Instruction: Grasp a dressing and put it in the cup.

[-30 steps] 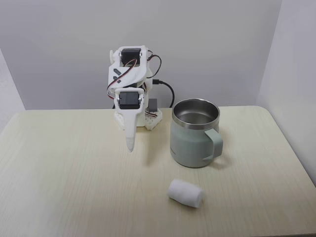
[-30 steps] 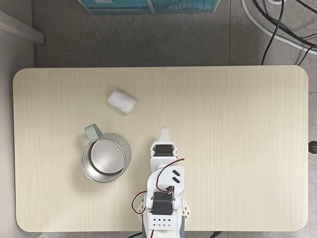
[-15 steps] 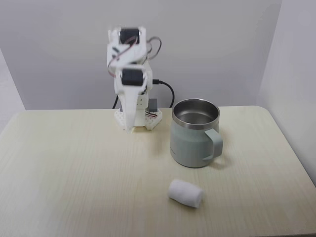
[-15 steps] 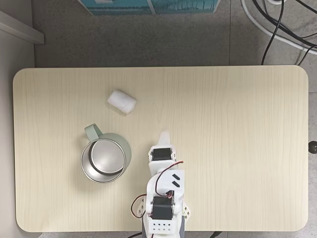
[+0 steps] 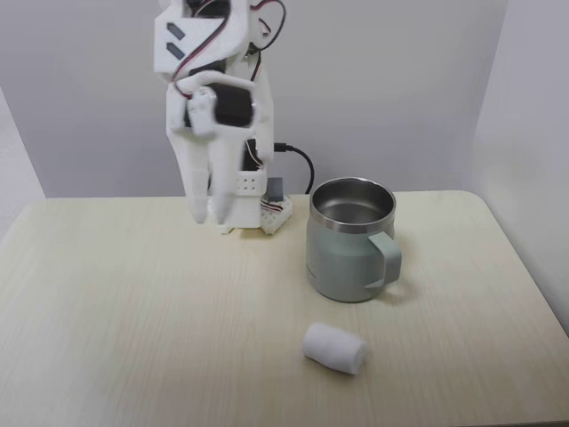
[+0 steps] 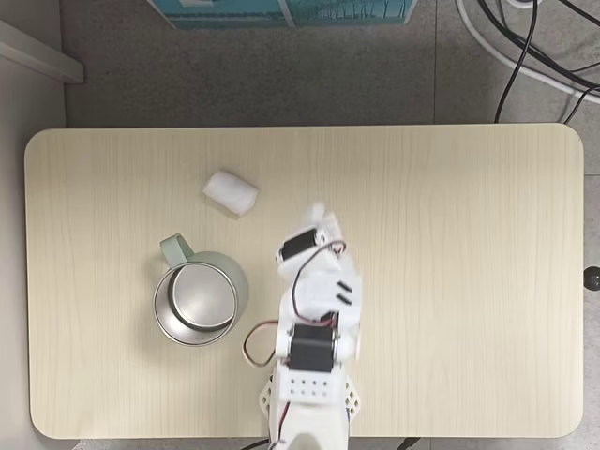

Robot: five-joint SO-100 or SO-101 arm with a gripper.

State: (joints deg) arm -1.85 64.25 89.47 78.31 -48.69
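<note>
The pincer (image 5: pixel 209 216) hangs above the counter (image 5: pixel 133 311) near the arm's base, fingers parted a little and holding nothing, likely readying a reach. The dressing (image 5: pixel 334 348) lies on its side, well apart, just in front of the cup (image 5: pixel 349 253), which stands upright, mouth clear to receive it.

Pale wood table (image 6: pixel 450 234), grey wall (image 5: pixel 400 80), speckled floor (image 6: pixel 234 75), cables (image 6: pixel 525 47)

A lab bench: plain table (image 6: pixel 450 281), bare wall (image 5: pixel 400 80), loose cables (image 6: pixel 525 47)
</note>
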